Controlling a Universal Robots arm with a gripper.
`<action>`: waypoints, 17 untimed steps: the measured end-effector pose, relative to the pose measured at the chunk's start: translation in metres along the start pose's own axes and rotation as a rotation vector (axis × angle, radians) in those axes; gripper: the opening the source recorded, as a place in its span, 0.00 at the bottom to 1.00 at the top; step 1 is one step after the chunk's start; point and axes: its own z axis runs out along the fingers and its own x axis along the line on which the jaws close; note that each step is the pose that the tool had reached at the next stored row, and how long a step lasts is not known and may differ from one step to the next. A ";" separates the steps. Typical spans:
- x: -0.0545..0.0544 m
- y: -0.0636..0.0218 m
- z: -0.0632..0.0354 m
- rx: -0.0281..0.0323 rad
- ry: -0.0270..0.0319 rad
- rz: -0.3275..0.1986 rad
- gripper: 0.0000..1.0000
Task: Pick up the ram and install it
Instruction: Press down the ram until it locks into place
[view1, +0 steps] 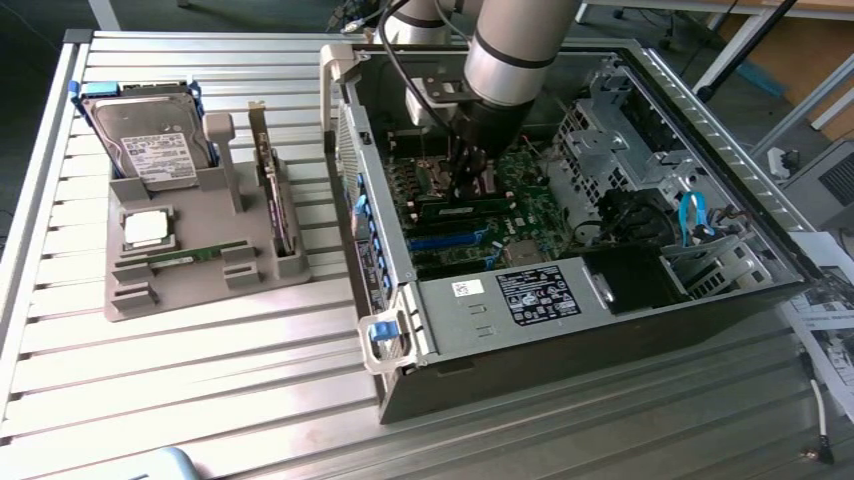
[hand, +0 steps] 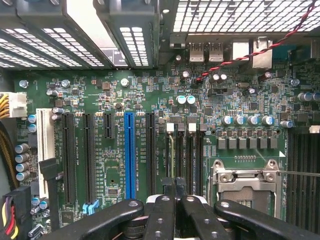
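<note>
The ram (view1: 447, 210) is a narrow green stick standing on edge in a memory slot of the motherboard (view1: 527, 215) inside the open computer case (view1: 587, 300). In the wrist view the ram (hand: 171, 155) appears as a thin pale edge running along a black slot. My gripper (view1: 467, 190) reaches down into the case right over its middle. The gripper (hand: 175, 187) is shut, its black fingertips (hand: 162, 200) meeting at the stick's upper edge. They do not pinch it. A second, matching stick (view1: 180, 257) stands on edge in the grey holder (view1: 200, 285).
The holder at the exterior view's left also carries a hard drive (view1: 147, 140), a silver processor (view1: 147, 228) and an upright expansion card (view1: 274, 190). Beside the memory slots are the processor socket (hand: 245, 185), a blue slot (hand: 129, 150) and the drive cages (view1: 601, 130).
</note>
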 end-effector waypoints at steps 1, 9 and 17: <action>0.000 0.0000 0.0003 0.0000 -0.0001 0.000 0.11; 0.000 0.0000 0.0021 0.0001 -0.0002 0.000 0.11; 0.000 0.0000 0.0029 0.0000 0.0000 0.000 0.11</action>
